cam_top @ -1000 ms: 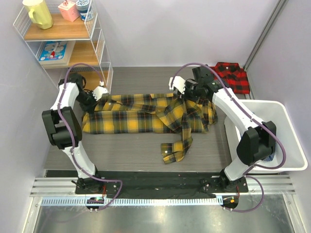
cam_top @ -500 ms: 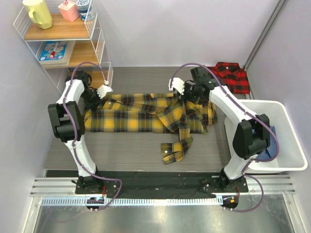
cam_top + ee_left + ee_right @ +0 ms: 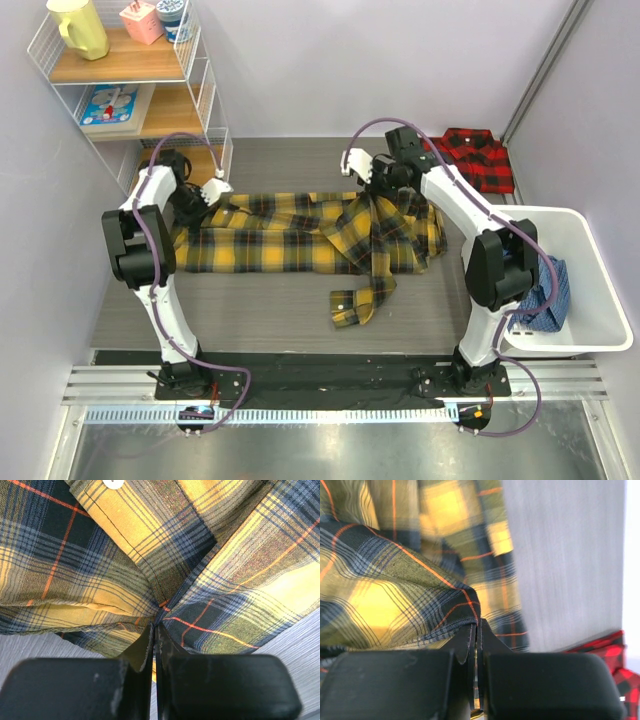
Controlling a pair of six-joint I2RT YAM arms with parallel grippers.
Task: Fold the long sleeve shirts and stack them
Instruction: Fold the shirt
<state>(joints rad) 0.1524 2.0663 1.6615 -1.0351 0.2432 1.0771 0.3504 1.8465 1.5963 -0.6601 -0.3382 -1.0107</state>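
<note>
In the left wrist view, the left gripper (image 3: 154, 628) is seen with its black fingers (image 3: 75, 690) pressed together, and a gathered fold of the yellow plaid shirt (image 3: 100, 570) is pinched at their tips. A white button (image 3: 114, 483) on a placket is shown in this view, at the top edge. Bare grey table (image 3: 300, 645) is seen on either side below the cloth.

In the right wrist view, the right gripper (image 3: 475, 626) is likewise closed to a thin slit, with a dark hemmed edge of the yellow plaid shirt (image 3: 385, 590) caught at the fingertips. A corner of the red-and-black plaid shirt (image 3: 612, 655) is seen at the lower right, beyond a strip of table.

The whole layout is given only by the top view. The yellow plaid shirt (image 3: 290, 235) is spread lengthwise across the table (image 3: 270, 300), held at its left end by the left gripper (image 3: 213, 190) and at its far right part by the right gripper (image 3: 362, 170). One sleeve is trailed toward the near edge. The red-and-black plaid shirt (image 3: 478, 157) is lying folded in the far right corner, apart from the yellow one. A white bin (image 3: 590, 345) holding a blue cloth (image 3: 548, 295) stands at the right, and a wire shelf (image 3: 205, 90) at the far left.
</note>
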